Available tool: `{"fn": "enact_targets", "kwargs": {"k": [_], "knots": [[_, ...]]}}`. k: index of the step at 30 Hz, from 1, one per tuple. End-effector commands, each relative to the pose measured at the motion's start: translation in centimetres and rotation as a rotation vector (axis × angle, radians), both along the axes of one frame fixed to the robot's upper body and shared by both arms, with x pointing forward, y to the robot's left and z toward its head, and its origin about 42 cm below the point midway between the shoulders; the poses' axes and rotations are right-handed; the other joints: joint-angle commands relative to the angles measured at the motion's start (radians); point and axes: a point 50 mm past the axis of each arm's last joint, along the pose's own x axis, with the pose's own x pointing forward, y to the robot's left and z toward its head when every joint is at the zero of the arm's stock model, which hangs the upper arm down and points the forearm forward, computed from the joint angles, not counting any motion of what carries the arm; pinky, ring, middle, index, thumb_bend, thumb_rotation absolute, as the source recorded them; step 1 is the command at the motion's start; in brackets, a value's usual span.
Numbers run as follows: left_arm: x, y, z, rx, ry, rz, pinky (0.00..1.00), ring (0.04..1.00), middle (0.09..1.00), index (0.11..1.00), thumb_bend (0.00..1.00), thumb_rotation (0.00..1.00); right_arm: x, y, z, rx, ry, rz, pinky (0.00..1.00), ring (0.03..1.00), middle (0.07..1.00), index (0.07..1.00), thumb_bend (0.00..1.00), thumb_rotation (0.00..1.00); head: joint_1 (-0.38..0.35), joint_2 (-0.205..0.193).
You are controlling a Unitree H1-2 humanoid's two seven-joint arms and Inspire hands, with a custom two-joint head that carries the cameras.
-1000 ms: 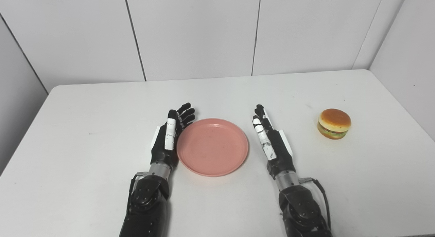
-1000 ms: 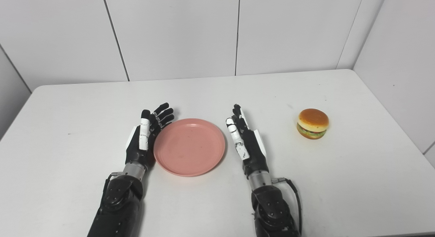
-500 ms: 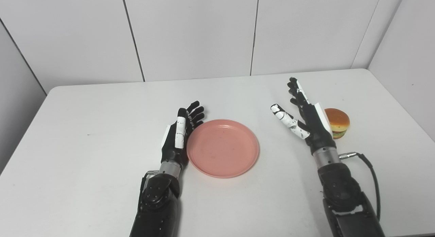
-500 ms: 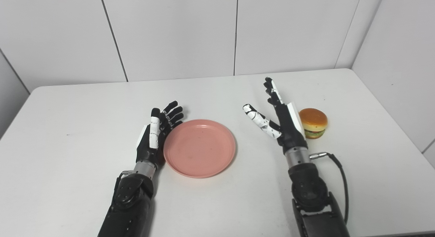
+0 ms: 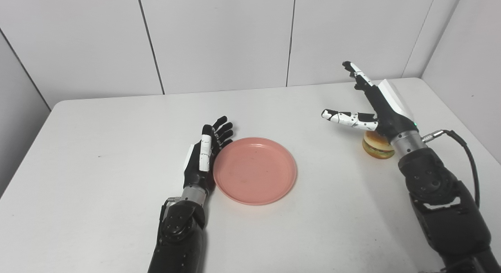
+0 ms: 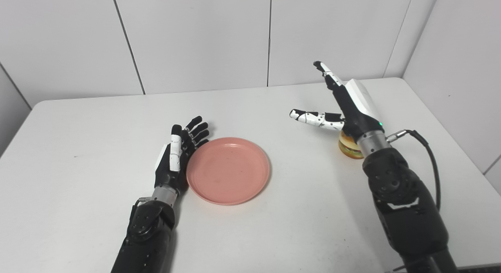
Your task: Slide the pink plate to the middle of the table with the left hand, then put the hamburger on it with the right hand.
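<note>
both my hands are spread and empty. my right hand hangs raised over the hamburger, which sits on the table well right of the pink plate; my wrist hides its top bun. my left hand lies touching the plate's left rim. the hamburger stands upright.

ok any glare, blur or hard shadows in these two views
Left eye view: light is even and soft, with only a faint shadow under the pink plate and no glare on the table. The hamburger is partly hidden behind the right hand. Right eye view: also sharp, with no motion blur on the left hand.
</note>
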Motion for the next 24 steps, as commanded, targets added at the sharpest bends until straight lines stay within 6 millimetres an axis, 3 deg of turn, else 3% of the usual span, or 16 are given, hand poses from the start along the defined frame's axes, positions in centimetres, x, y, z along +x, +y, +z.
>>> {"fn": "enact_targets", "kwargs": {"k": [1, 8, 24], "knots": [[-0.1, 0.7, -0.2, 0.014, 0.010, 0.006, 0.85, 0.877, 0.863, 0.838, 0.84, 1.00, 0.4, -0.4, 3.1, -0.065, -0.046, -0.017, 0.82, 0.915, 0.940, 0.928, 0.79, 0.60, 0.001, -0.001], [-0.2, 1.9, -0.3, 0.011, 0.013, 0.007, 0.87, 0.879, 0.864, 0.837, 0.87, 1.00, 0.9, -2.3, 4.0, -0.144, 0.032, -0.078, 0.81, 0.905, 0.933, 0.907, 0.78, 0.48, -0.081, -0.008], [0.2, 4.1, -0.1, -0.021, -0.021, -0.017, 0.89, 0.889, 0.873, 0.851, 0.84, 1.00, 1.7, -4.3, 4.7, -0.376, 0.165, -0.180, 0.77, 0.903, 0.946, 0.934, 0.83, 0.53, -0.218, -0.026]]}}
